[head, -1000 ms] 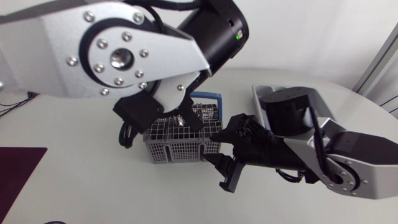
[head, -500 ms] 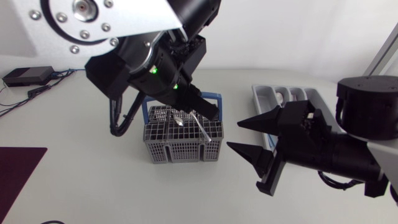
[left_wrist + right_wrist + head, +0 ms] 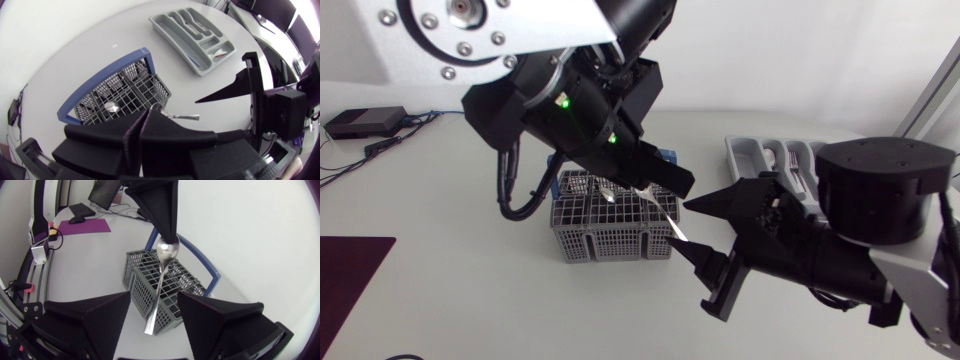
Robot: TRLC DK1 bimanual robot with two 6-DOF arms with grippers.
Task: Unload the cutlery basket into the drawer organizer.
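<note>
From above, the left gripper (image 3: 680, 188) sits at centre frame, clamped on a spoon (image 3: 673, 229) over the right edge of the cutlery basket (image 3: 582, 242). The right gripper (image 3: 680, 224) is spread wide around the spoon's handle, and the drawer organizer (image 3: 748, 156) lies at upper right. In the left wrist view, the handle juts from the closed fingers (image 3: 165, 127) beside the basket. In the right wrist view, the handle hangs between the gaping fingers (image 3: 100, 317), not touching either.
</note>
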